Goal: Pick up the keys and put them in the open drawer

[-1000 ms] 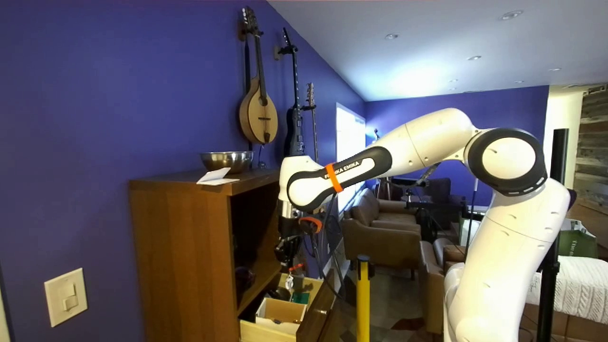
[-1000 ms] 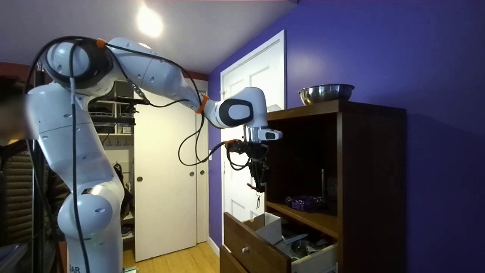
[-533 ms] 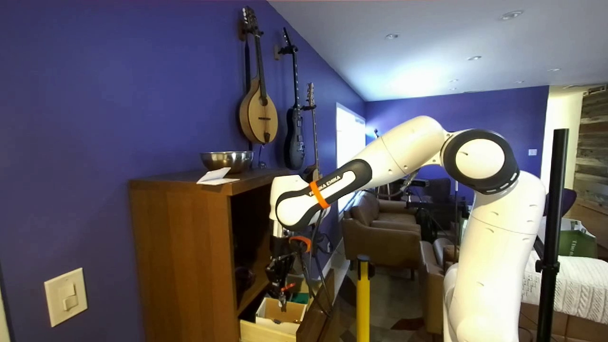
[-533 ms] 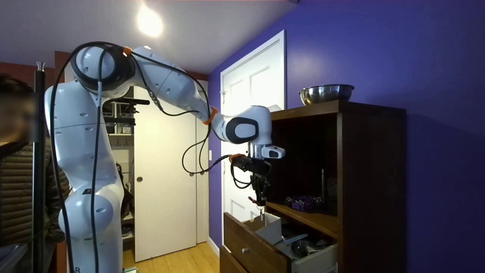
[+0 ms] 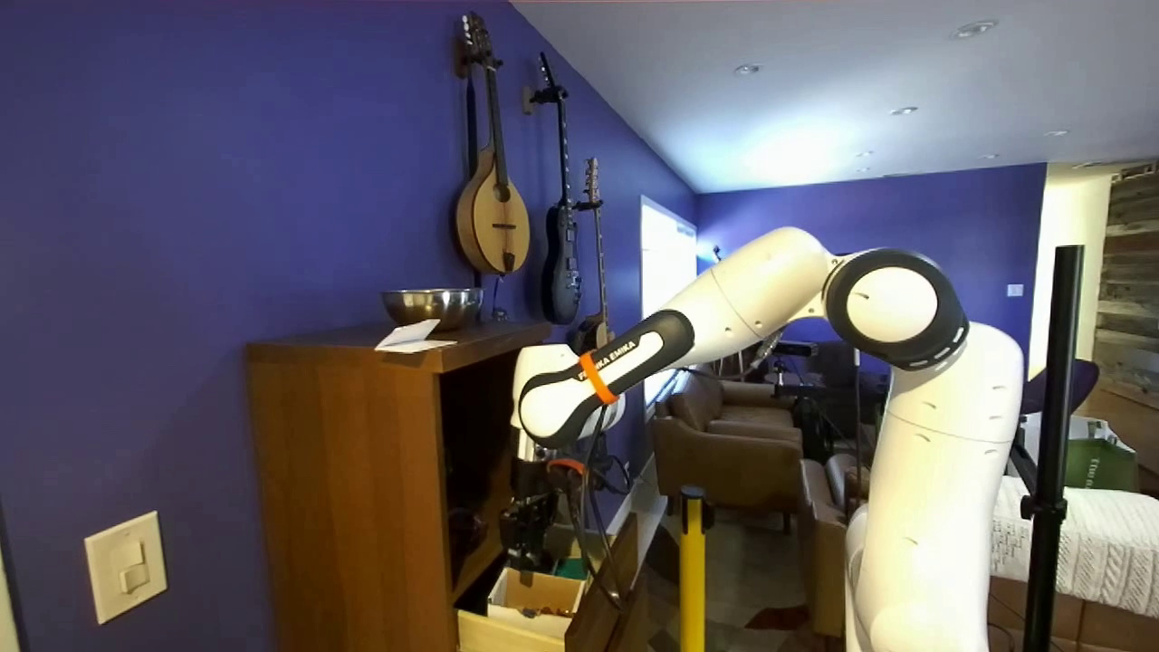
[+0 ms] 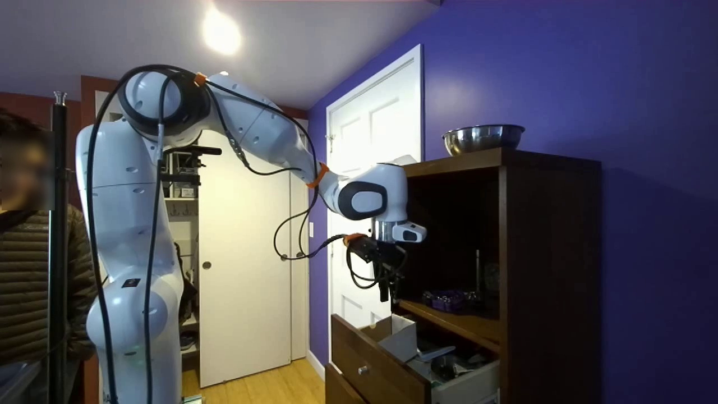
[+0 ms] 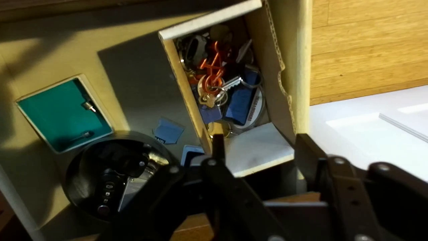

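The keys, on a ring with an orange figure-shaped tag, lie on other small items inside a cardboard box in the wrist view. The box stands in the open drawer, which also shows in both exterior views. My gripper is open and empty, its two fingers wide apart above the near end of the box. In both exterior views the gripper points down above the drawer. The keys cannot be made out clearly in the exterior views.
The reddish-brown cabinet rises behind the drawer, with an open shelf above it. A metal bowl stands on top. The drawer also holds a green-lined tray and a dark round bowl. A yellow post stands nearby.
My gripper has moved down and towards the cabinet over the box. The keys hung from it earlier; it has opened and they now lie in the box.
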`<action>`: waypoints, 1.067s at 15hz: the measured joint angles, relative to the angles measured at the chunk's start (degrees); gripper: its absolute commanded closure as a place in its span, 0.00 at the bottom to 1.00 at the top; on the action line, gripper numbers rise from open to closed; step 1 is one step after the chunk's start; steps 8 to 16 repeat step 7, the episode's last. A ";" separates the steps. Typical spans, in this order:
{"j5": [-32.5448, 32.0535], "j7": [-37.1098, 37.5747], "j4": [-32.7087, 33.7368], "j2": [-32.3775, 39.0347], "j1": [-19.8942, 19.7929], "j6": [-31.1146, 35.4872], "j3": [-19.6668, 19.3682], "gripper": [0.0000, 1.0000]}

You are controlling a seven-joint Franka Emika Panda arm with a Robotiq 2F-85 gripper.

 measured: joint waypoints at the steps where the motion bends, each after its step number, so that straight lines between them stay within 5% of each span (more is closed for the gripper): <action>1: 0.34 -0.73 0.22 -0.46 -0.13 -0.02 -0.20 0.05; 7: -1.91 -16.59 0.55 -8.05 -1.21 -13.93 -3.73 0.00; 16: -1.91 -16.59 0.55 -8.05 -1.21 -13.93 -3.73 0.00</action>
